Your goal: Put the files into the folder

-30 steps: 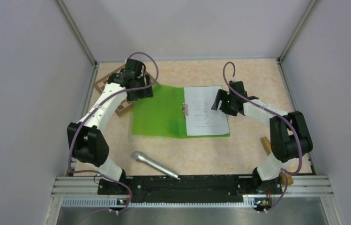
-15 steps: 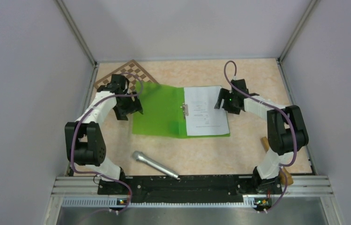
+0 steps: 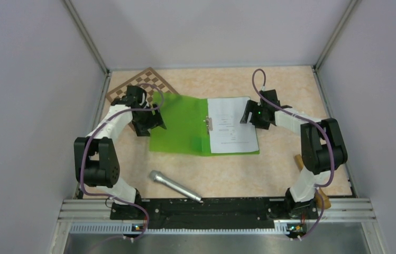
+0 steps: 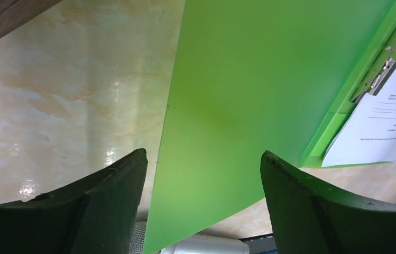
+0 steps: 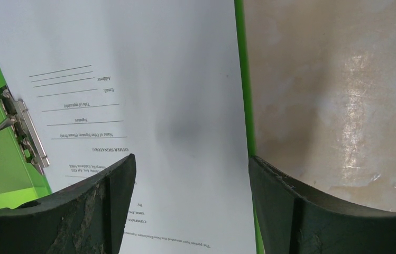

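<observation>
Left hand [image 3: 152, 123] moved off checkered board [image 3: 150, 79] to folder [image 3: 180, 129] left edge; wide, empty. Right hand [image 3: 247, 114] wide, empty, at folder's right edge. Papers, i.e. files [image 3: 231, 127], lie inside; closing cover prob. remains.

Obstacle: microphone [image 3: 174, 185] before folder [image 3: 180, 127]

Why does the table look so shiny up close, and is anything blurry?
Left wrist view: white glare spots the table beside the folder. Right wrist view: glare streaks the table too, a soft grey shadow lies on the files, and the print is readable. Top view: even light, nothing blurry.
</observation>
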